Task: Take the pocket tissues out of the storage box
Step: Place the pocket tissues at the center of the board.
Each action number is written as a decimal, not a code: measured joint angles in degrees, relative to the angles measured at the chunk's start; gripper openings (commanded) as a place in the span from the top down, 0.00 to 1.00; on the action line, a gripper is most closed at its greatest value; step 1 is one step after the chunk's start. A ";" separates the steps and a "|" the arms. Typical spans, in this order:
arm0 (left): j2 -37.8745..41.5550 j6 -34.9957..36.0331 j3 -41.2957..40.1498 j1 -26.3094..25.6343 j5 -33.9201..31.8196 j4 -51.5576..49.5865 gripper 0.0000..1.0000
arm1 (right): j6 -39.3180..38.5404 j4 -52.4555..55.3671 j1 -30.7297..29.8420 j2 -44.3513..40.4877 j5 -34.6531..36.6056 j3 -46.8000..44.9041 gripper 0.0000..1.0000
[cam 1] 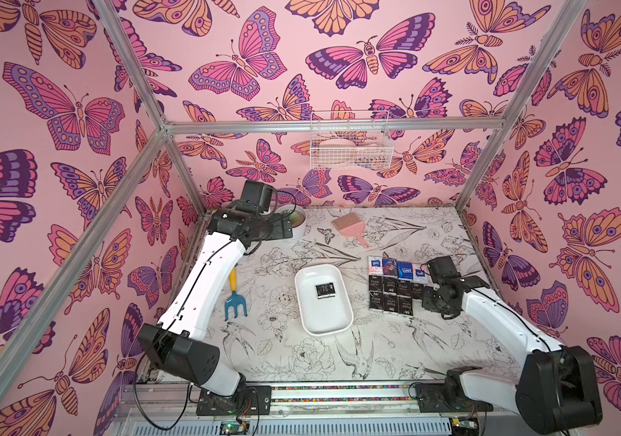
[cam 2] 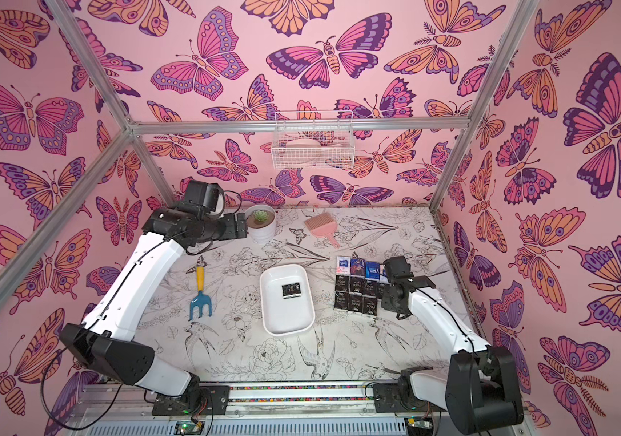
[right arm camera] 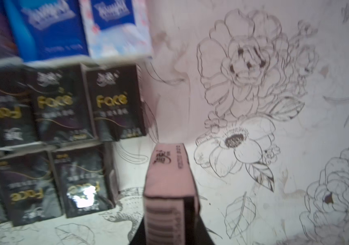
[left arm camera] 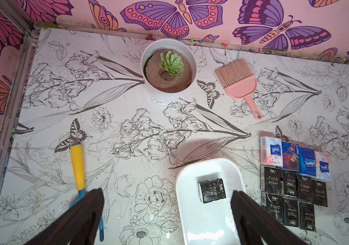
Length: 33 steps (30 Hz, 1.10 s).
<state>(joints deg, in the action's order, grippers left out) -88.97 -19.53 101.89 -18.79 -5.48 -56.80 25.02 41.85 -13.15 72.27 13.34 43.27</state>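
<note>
The white storage box (cam 1: 326, 322) (cam 2: 286, 321) sits mid-table with one black pocket tissue packet (cam 1: 325, 290) (left arm camera: 211, 190) lying inside. Several pocket tissues (cam 1: 392, 288) (cam 2: 358, 290) (right arm camera: 63, 106) lie in rows on the table right of the box, blue and white ones behind, black ones in front. My right gripper (right arm camera: 169, 224) (cam 1: 428, 298) is shut on another packet (right arm camera: 167, 180), seen edge-on with its barcode, just off the right end of the rows. My left gripper (left arm camera: 167, 212) (cam 1: 286, 228) is open and empty, raised at the back left.
A white plant pot (cam 1: 297, 221) with a succulent stands at the back, beside the left gripper. A pink brush (cam 1: 350, 230) lies right of the pot. A blue rake with a yellow handle (cam 1: 235, 298) lies left of the box. A wire basket (cam 1: 350, 145) hangs on the back wall.
</note>
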 measured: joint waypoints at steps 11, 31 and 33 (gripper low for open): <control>-2.14 0.00 2.08 -1.22 0.66 0.15 0.00 | 1.95 0.24 0.00 8.57 0.28 0.22 0.68; -2.25 0.00 3.28 -1.38 0.72 0.13 0.00 | 1.51 1.51 -0.02 3.58 -6.08 3.54 0.50; -2.25 0.00 3.28 -1.49 0.74 0.13 0.00 | 1.57 1.51 -0.02 3.93 -5.86 3.52 0.50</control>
<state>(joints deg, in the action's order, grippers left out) -91.22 -19.53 105.16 -20.27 -4.73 -56.66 26.59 43.35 -13.17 76.20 7.49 46.78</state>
